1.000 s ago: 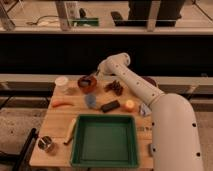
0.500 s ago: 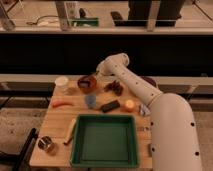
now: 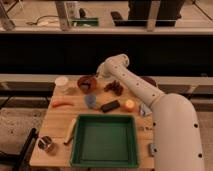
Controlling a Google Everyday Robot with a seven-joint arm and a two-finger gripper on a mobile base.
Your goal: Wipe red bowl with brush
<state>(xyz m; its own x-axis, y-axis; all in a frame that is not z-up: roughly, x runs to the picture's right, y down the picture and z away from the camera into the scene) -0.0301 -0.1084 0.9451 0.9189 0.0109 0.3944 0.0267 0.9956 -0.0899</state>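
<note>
Red bowl [image 3: 86,82] sits at the far edge of the wooden table [image 3: 57,120], just right of the white cup [image 3: 61,81] and well left of the maroon dish [image 3: 150,80]. My gripper [image 3: 98,77] hangs at the bowl's right rim, the arm bent down over it from the elbow. I cannot tell whether the gripper is closed or apart. A dark sliver lies across the bowl's hollow, and I take it for the brush [image 3: 91,85]. I judge the wiping step is in hand. The next move calls for a short sweep round the inner wall with light downward pressure, so the bowl does not slide toward the cup or tip.
</note>
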